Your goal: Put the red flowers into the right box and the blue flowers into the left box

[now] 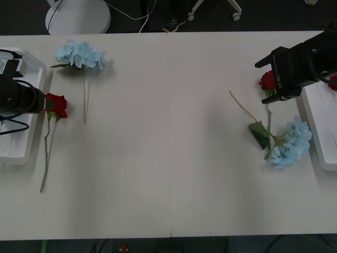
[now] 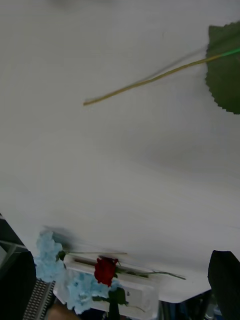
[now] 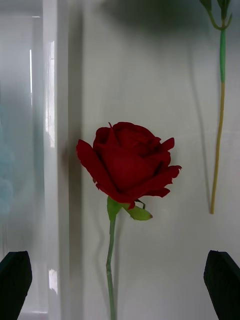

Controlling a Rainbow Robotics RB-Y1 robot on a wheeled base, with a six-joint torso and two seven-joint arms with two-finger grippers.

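While the white worktop (image 1: 168,158) fronts dark flooring, a red rose (image 1: 56,104) lies just beyond the spread-fingered left tool (image 3: 120,285).

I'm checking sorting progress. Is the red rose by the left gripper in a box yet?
Out. The red rose lies on the table beside the left box.

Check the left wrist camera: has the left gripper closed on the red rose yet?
No. The left gripper is open, its black fingers at the two corners, with the red rose lying untouched on the table ahead.
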